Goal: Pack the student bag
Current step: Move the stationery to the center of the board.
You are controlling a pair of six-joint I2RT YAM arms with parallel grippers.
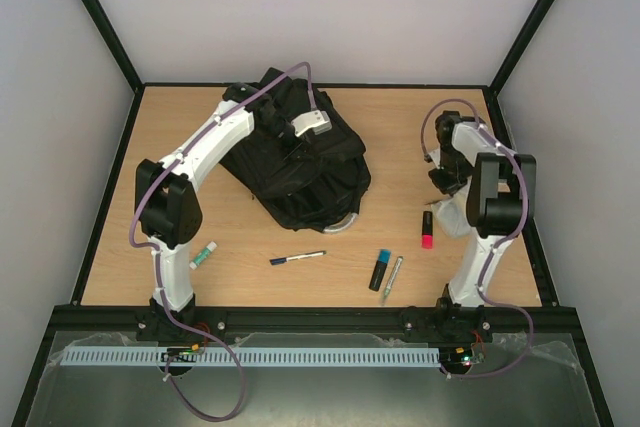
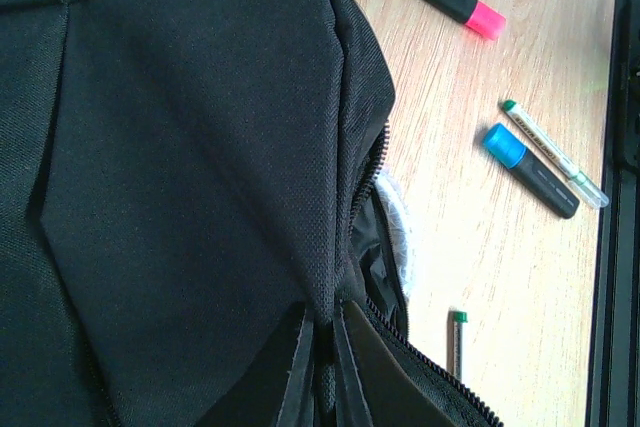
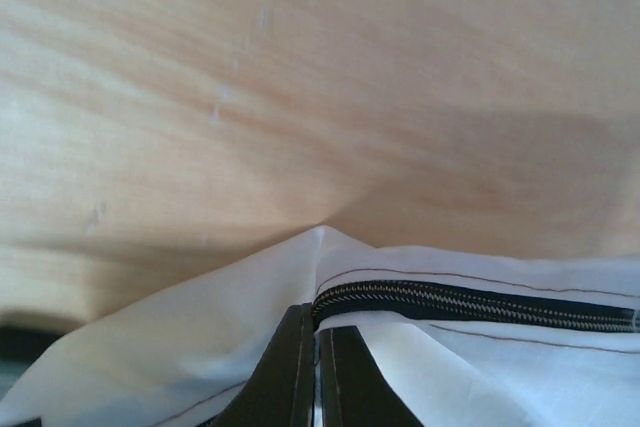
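Black student bag (image 1: 300,172) slumped mid-rear on tabletop (image 1: 250,237), left jaws pinched shut on its fabric by the zip mouth, right jaws clamped on white zip pouch (image 3: 200,327); best lift pouch clear, then feed it into the held-open mouth.

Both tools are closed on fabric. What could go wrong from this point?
1. The right tool pinches only a thin fold of the white pouch beside its zipper; it may slip when lifted.
2. The left tool holds the student bag by a small pinch; the opening looks narrow, so the pouch may catch.
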